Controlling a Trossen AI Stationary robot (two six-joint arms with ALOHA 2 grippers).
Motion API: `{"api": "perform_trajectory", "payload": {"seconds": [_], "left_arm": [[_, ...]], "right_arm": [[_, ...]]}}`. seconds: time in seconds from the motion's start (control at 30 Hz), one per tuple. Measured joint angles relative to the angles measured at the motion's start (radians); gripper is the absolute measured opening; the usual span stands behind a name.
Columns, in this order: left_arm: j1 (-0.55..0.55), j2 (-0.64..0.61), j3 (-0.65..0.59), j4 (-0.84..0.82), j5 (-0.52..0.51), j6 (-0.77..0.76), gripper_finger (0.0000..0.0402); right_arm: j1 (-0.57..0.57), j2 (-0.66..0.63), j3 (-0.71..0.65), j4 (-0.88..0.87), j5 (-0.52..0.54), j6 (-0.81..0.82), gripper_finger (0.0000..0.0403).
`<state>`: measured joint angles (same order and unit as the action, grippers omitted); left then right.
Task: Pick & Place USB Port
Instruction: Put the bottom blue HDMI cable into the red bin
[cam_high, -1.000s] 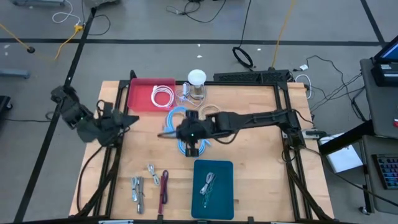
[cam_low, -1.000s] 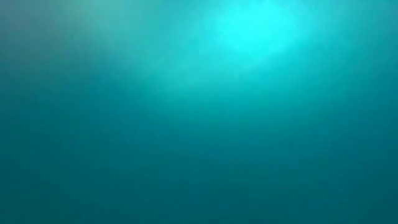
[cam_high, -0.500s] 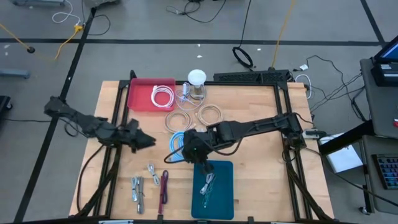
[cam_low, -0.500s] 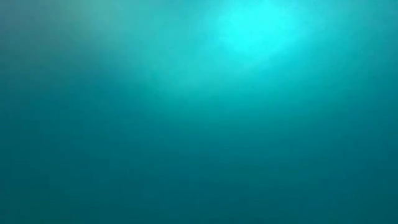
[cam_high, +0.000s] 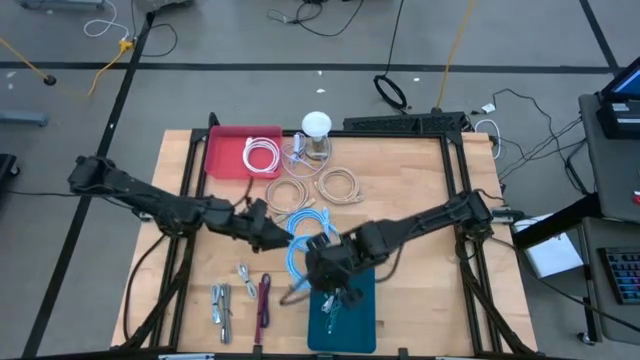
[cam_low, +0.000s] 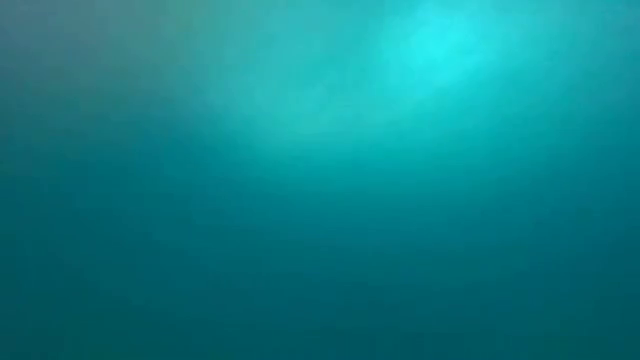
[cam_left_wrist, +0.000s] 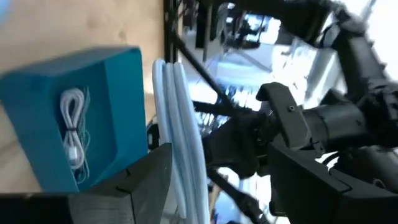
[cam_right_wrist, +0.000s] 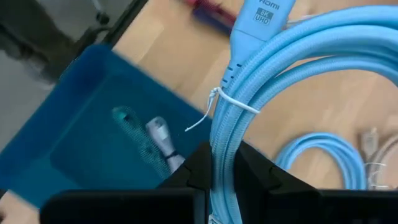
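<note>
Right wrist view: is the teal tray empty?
No, a bundled white cable lies inside the teal plastic tray.

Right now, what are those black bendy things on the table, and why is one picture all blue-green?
Those are two robot arms, seen from a camera looking straight down. Each ends in a two-finger pincher called a gripper. The right gripper is pinched shut on a bundled light blue cable, tied with a white strap, and holds it over the edge of a teal tray with a small white cable inside. The left gripper reaches in from the other side with its fingers open, beside another light blue cable on the wooden table.

Two pictures come from small cameras on the arms' wrists, so they look close-up and tilted. The blue-green one is a camera at table height; it shows nothing but that colour, and I cannot tell why.

Also on the table: a red tray with a white coiled cable, beige coiled cables, and small cables near the front edge.
</note>
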<state>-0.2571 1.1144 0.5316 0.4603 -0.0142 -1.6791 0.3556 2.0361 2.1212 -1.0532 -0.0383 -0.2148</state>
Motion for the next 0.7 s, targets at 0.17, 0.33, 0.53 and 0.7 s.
{"api": "perform_trajectory", "payload": {"seconds": [0.17,0.33,0.53,0.7], "left_arm": [[-0.011,0.112,0.091,-0.011,0.057,0.004,0.0262],[-0.019,0.143,0.114,-0.087,0.108,0.007,0.0262],[-0.013,0.144,0.114,-0.147,0.127,-0.005,0.0262],[-0.004,0.144,0.114,-0.148,0.120,-0.008,0.0262]], "right_arm": [[0.048,0.000,0.000,-0.033,0.009,0.020,0.0031],[0.077,0.000,0.000,-0.038,0.042,0.021,0.0031],[0.078,0.000,0.000,-0.030,0.059,0.034,0.0031],[0.078,0.000,0.000,-0.021,0.071,0.038,0.0031]]}}
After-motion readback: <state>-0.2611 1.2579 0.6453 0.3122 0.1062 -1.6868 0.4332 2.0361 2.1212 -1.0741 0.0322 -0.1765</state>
